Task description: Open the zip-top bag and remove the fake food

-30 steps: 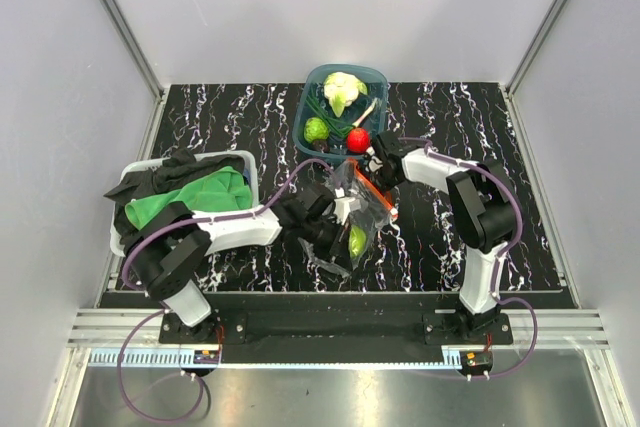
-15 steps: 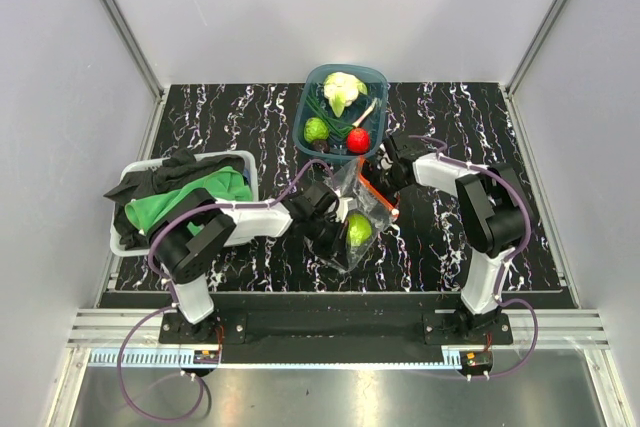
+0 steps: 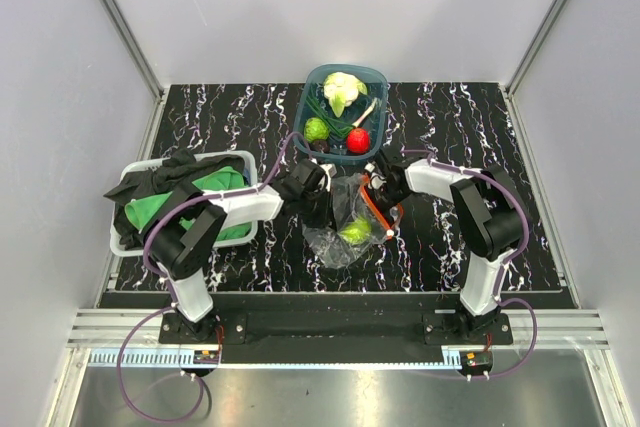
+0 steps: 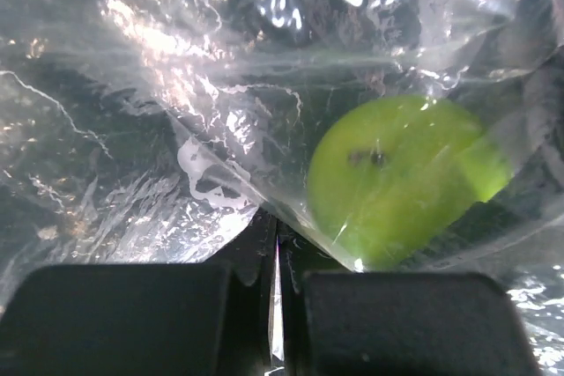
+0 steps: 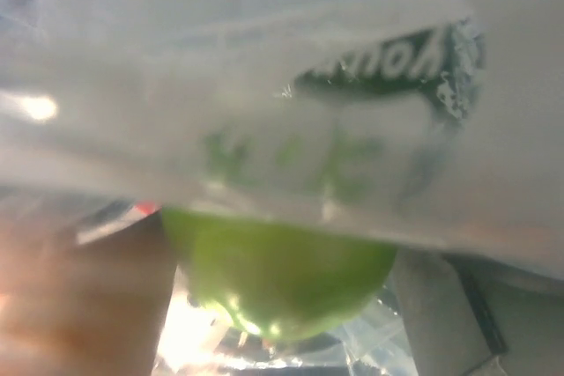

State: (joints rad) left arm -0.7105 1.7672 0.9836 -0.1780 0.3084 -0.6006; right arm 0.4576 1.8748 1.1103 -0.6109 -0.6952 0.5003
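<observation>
The zip-top bag (image 3: 345, 227) lies crumpled at the table's middle, its orange-red strip (image 3: 378, 209) toward the right arm. One piece of fake food, a green apple (image 3: 356, 232), is inside it. My left gripper (image 3: 328, 203) is shut on a fold of the clear film; in the left wrist view the film runs between the left gripper (image 4: 275, 305) jaws, with the apple (image 4: 401, 178) just beyond. My right gripper (image 3: 386, 187) stands open at the strip end. Its wrist view is blurred: bag film (image 5: 291, 121) crosses the top and the apple (image 5: 278, 270) shows below it.
A teal tub (image 3: 303, 107) behind the bag holds a cauliflower (image 3: 343, 88), a green ridged piece (image 3: 316, 129) and a red berry piece (image 3: 358, 139). A grey basket (image 3: 238, 157) with green cloth (image 3: 165, 203) and dark cloth sits at the left.
My left gripper has moved back and left while closing on the bag film. The bag has swung down with the apple. The right gripper has edged in at the strip.
</observation>
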